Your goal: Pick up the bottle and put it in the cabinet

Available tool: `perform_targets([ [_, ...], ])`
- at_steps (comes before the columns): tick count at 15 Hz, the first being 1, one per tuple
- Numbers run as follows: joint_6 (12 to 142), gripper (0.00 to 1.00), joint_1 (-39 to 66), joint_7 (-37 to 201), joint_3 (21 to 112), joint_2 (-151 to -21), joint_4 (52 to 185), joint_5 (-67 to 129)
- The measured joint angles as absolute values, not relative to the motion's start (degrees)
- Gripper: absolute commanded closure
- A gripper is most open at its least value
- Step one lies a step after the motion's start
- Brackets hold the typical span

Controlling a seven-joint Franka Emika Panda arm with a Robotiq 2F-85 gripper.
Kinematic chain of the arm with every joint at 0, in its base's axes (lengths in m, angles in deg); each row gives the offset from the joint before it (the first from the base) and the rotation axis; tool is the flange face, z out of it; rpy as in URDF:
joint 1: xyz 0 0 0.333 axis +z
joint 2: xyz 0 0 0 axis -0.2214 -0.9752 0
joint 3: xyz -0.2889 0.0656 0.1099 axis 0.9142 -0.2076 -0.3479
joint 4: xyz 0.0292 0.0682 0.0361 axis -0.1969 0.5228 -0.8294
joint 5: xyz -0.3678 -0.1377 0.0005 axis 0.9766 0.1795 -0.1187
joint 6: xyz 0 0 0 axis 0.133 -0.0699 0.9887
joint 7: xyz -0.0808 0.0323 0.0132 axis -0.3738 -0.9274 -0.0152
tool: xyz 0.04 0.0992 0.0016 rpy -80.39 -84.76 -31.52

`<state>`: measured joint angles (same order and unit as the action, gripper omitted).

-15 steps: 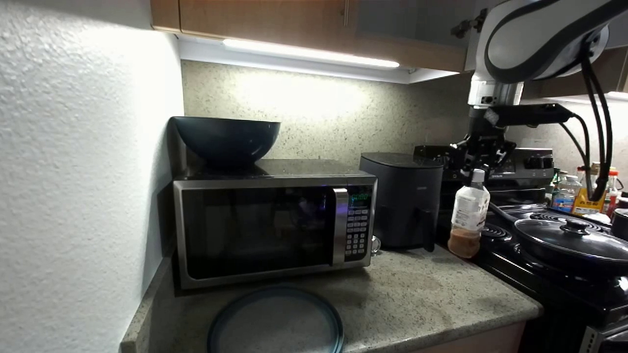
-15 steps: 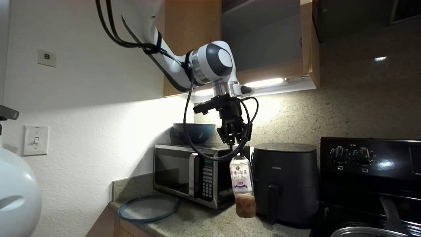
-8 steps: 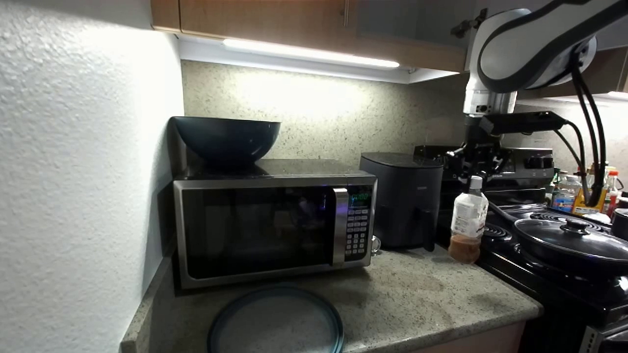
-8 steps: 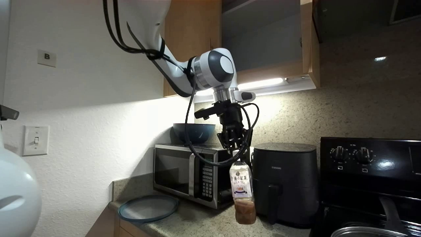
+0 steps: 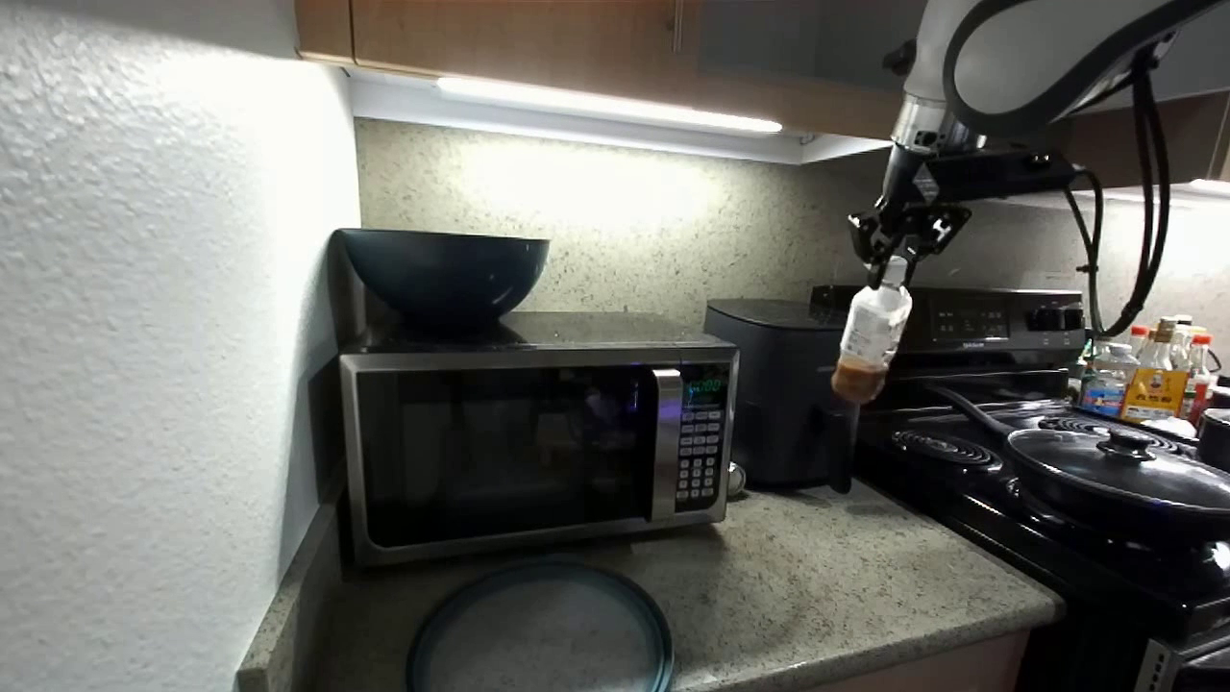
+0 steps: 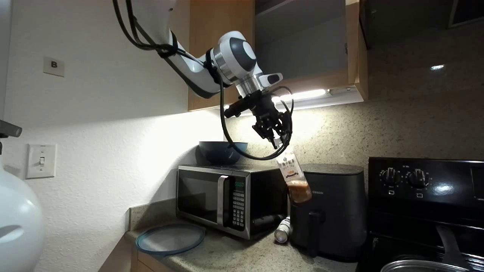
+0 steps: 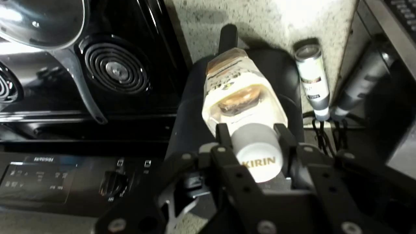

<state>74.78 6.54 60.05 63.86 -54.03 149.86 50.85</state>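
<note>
The bottle is small and clear with a white cap, pale label and brown liquid. It shows in both exterior views [image 5: 876, 327] [image 6: 292, 170] and in the wrist view [image 7: 235, 84]. My gripper [image 5: 894, 273] is shut on its cap; in the wrist view the fingers [image 7: 253, 131] stand on either side of the cap. The bottle hangs tilted in the air in front of the air fryer, below the cabinet. The wooden cabinet [image 5: 519, 38] also shows in an exterior view [image 6: 221, 41], with its right section open onto a grey inside. My gripper [image 6: 279, 142] is below that opening.
A black air fryer [image 6: 329, 215] stands behind the bottle. A microwave [image 5: 538, 452] with a dark bowl [image 5: 447, 274] on top is beside it. A can [image 6: 283, 230] lies between them. A stove with a lidded pan [image 5: 1124, 476] is alongside. A round lid [image 6: 170, 240] lies on the counter.
The bottle and gripper dipped slightly, then rose clearly. The gripper has tilted, and the bottle has gone from nearly upright to slanted. The can behind it has come into view.
</note>
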Motion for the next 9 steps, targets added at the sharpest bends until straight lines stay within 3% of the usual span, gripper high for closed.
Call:
perform_targets([
  [7,88.15,0.87,0.97,53.55,62.21,-47.59,149.81,53.41],
  [8,90.89,0.63,-0.25,52.55,61.98,-47.27,150.36,53.50],
  [9,92.85,0.63,-1.29,51.86,61.79,-47.26,151.03,53.50],
])
